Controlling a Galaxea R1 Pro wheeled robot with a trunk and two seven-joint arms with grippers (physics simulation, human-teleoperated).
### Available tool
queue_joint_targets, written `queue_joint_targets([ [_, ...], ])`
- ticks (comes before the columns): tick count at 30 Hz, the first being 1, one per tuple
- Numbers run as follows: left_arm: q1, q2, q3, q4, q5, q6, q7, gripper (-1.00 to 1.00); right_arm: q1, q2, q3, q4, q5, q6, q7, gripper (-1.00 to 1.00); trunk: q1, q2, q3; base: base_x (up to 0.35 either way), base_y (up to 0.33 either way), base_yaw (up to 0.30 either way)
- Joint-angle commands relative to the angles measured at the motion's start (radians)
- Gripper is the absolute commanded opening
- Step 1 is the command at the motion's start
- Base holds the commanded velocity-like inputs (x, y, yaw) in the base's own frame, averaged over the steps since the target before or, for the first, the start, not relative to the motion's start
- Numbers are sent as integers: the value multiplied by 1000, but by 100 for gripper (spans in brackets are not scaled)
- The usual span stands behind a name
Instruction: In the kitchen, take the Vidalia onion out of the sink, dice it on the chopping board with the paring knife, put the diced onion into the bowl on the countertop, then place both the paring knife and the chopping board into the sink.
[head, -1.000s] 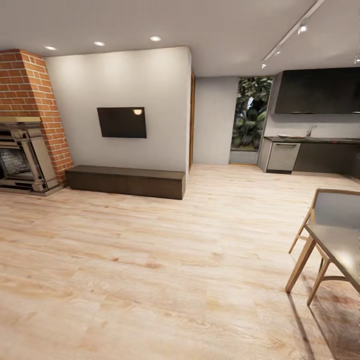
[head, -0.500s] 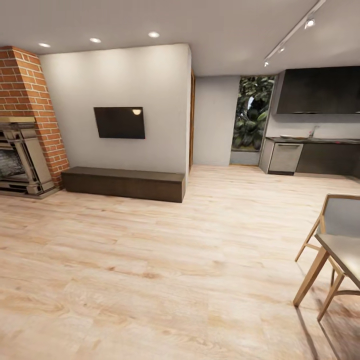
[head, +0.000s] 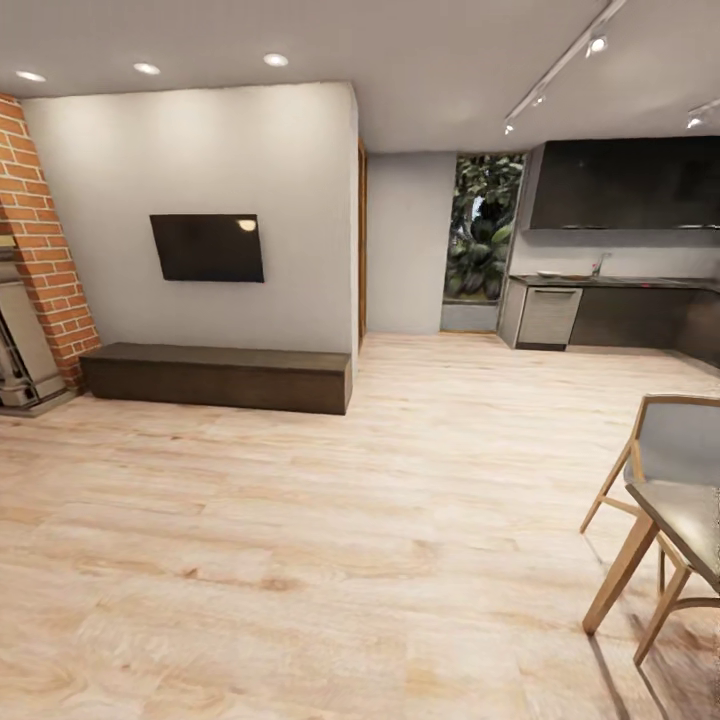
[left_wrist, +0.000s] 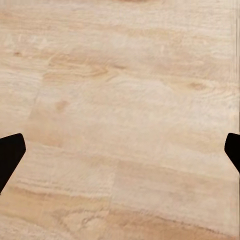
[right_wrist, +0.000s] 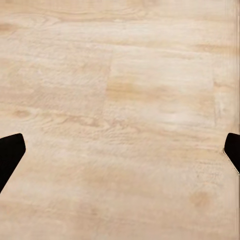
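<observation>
Pale wood-grain floor (head: 330, 520), white wall (head: 200, 180)
Red brick chimney (head: 45, 260), black TV (head: 207, 248), dark brown low cabinet (head: 215, 377), black fingers (left_wrist: 10, 155)

Far countertop (head: 640, 282) items too small; table (head: 690, 515) cut off.

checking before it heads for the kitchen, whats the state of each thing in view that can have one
left gripper: open, empty, over bare wood floor
right gripper: open, empty, over wood floor
television: off, dark screen, mounted on the wall
ceiling spotlights: lit
dishwasher: door shut, under the far counter
chair: upright, drawn up at the table
</observation>
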Motion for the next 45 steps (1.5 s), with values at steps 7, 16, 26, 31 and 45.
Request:
queue_joint_targets([
  [7,0,0,0,-1,1,-2,1,100,-2,0,1,0,0,-3,0,100,1,0,4,333,0,-238],
  [16,0,0,0,-2,1,-2,1,100,-1,0,1,0,0,-3,0,100,1,0,6,333,0,-67],
  [26,0,0,0,-2,1,-2,1,100,-1,0,1,0,0,-3,0,100,1,0,6,333,0,-1],
  [31,0,0,0,-2,1,-2,1,100,-2,1,1,1,0,-3,0,100,1,0,6,333,0,0],
  [45,0,0,0,-2,1,-2,1,100,-2,0,1,0,0,-3,0,100,1,0,6,333,0,0],
])
